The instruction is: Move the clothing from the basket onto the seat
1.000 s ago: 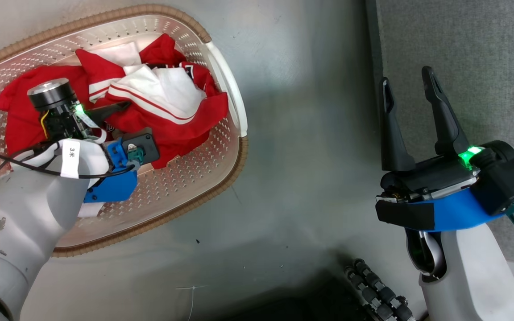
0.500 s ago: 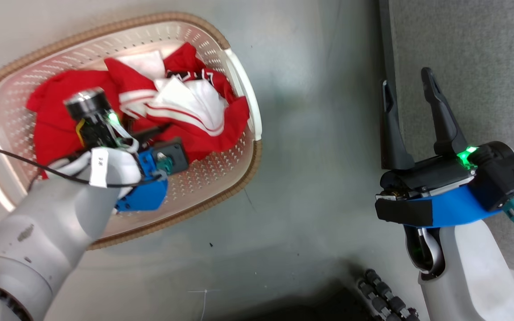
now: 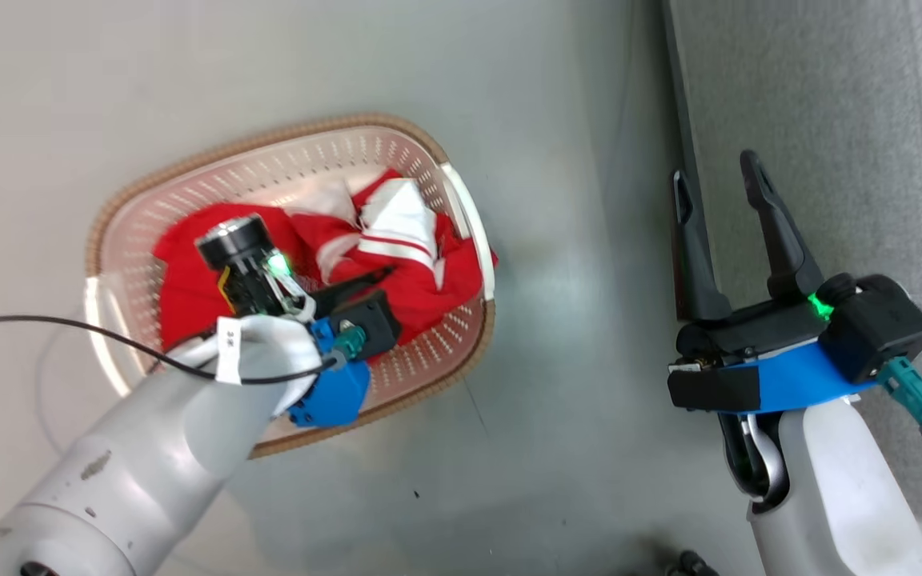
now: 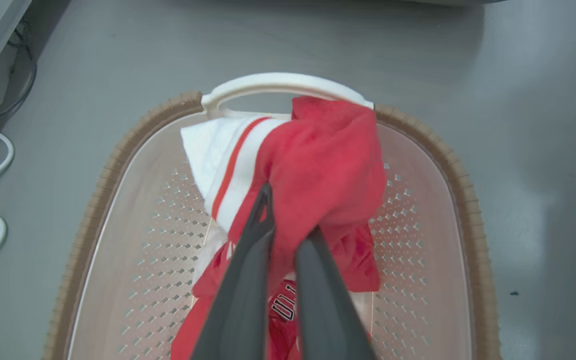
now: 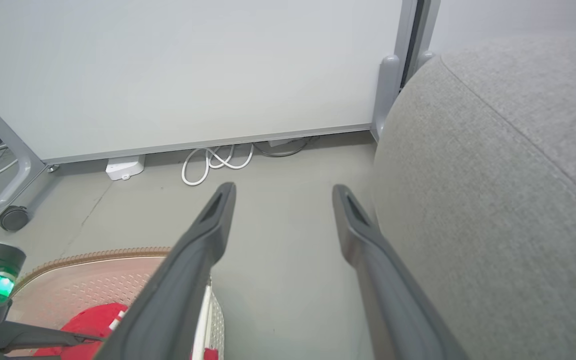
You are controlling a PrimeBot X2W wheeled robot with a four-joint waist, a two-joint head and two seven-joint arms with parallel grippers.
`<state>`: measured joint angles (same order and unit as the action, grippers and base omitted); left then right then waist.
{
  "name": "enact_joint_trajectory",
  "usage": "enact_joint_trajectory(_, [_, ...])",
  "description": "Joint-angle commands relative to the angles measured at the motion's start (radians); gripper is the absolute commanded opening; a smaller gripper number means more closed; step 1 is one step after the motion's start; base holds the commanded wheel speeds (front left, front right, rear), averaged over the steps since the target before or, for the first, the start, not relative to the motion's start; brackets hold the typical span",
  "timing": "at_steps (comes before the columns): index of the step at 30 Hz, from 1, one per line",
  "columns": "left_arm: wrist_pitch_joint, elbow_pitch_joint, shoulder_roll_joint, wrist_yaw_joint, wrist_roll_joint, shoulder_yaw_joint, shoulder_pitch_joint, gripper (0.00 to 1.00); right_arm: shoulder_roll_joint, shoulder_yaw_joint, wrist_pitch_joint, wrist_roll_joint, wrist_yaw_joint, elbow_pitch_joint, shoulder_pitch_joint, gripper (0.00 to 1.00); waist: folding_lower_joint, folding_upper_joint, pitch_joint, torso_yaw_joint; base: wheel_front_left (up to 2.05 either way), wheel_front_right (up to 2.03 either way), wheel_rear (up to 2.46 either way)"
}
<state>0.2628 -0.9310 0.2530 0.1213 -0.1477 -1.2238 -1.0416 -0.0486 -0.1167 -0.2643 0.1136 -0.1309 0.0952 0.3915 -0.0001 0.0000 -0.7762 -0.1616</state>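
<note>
Clothing (image 4: 329, 165) pinched in closed left hand (image 4: 289, 210); right hand (image 5: 283, 190) spread empty.

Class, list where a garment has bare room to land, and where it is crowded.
Free: the grey seat beside the right gripper; the floor between basket and seat. Crowded: the basket, with clothing and the left gripper inside.

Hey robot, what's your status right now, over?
Left hand shut on clothing, over basket. Right hand open, empty, beside seat. No obstacle seen toward seat.
</note>
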Motion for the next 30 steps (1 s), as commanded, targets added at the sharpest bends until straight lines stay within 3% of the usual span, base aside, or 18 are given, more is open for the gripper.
enact_joint_trajectory(1, [0.003,0.025,-0.004,-0.005,-0.012,0.016,0.028,0.00,-0.003,0.007,0.000,-0.011,0.000,0.011,-0.016,1.00,0.0001,0.0000,0.071,0.032,0.00,0.00,0.00])
enact_joint_trajectory(14, [0.003,0.190,-0.018,-0.033,-0.070,0.151,0.170,0.00,-0.003,0.015,0.000,-0.044,0.000,0.070,-0.096,1.00,0.0001,0.0000,0.298,0.122,0.00,0.00,0.00])
enact_joint_trajectory(30, [0.003,0.304,-0.058,-0.028,-0.110,0.308,0.295,0.00,-0.003,0.028,0.000,-0.047,0.000,0.120,-0.223,1.00,0.0001,0.0000,0.548,0.196,0.00,0.00,0.00])
